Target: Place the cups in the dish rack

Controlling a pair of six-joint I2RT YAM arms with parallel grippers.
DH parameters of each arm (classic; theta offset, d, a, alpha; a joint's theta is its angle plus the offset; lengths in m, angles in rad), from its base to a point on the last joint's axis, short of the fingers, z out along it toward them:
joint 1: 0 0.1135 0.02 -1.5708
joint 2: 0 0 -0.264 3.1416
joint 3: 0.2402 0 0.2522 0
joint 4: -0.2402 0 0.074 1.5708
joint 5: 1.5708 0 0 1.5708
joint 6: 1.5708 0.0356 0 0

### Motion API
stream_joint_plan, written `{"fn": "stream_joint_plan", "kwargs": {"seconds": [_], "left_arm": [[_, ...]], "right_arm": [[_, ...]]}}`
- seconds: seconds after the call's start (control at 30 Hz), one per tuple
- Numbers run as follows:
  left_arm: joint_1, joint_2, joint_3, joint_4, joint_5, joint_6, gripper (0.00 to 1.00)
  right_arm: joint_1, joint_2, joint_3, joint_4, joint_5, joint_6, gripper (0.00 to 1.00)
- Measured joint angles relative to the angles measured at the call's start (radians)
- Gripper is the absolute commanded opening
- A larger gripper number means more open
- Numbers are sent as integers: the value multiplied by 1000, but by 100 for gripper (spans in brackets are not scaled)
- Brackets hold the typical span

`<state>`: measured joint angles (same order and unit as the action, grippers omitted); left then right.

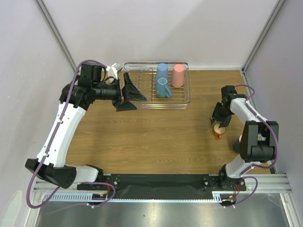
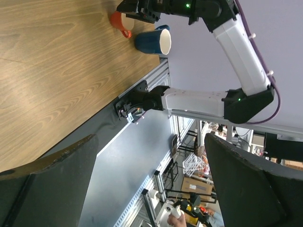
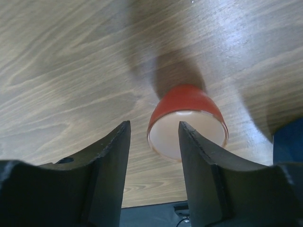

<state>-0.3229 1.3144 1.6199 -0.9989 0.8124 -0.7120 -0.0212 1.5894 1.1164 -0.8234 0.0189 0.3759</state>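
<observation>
My right gripper (image 3: 154, 130) hangs over the orange cup (image 3: 184, 101) by the table's (image 3: 57, 56) right edge, jaws apart and straddling its rim. The left gripper (image 2: 151, 142) gapes open, well away.

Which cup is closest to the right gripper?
The small orange cup, right at the right gripper; the dark blue mug stands just beside it, farther off.

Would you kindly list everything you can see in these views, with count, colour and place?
rack: 1, silver wire, far side of table
tumblers: 2, light blue and pink, in rack
orange cup: 1, orange, on table at right
mug: 1, dark blue, white inside, on table beside orange cup
table: 1, brown wood
left arm: 1, white and black, jaws open by rack's left end
right arm: 1, white and black, jaws open over orange cup
</observation>
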Motion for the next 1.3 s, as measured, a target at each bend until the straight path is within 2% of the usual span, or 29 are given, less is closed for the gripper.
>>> {"fn": "stream_joint_plan", "kwargs": {"seconds": [0.23, 0.33, 0.43, 0.47, 0.53, 0.63, 0.77, 0.87, 1.0, 1.13, 1.3], "left_arm": [[0, 2, 37, -42, -8, 32, 100], [0, 8, 61, -55, -9, 42, 100], [0, 19, 81, -67, -10, 53, 100], [0, 23, 87, -69, -10, 58, 100], [0, 32, 94, -71, -9, 64, 100], [0, 42, 97, -69, -4, 68, 99], [0, 41, 102, -25, 4, 70, 100], [0, 15, 90, 72, -10, 75, 100], [-8, -90, -29, 283, -34, 54, 100], [-58, -156, -101, 462, -78, 39, 100], [-125, -138, -100, 573, -139, 50, 99]], "right_arm": [[0, 68, -10, 30, 3, -8, 38], [4, 77, -10, 36, 3, -11, 29], [7, 80, -10, 37, 3, -12, 17], [8, 81, -10, 36, 6, -13, 8], [9, 79, -6, 19, 18, -15, 0], [9, 77, 15, 0, 27, -19, 0], [11, 76, 87, -34, -40, -26, 0], [12, 63, 201, -55, -146, -25, 0], [12, 11, 342, -26, -361, 31, 0], [32, -87, 338, 159, -647, 224, 0], [113, -156, 247, 539, -890, 573, 0]]}}
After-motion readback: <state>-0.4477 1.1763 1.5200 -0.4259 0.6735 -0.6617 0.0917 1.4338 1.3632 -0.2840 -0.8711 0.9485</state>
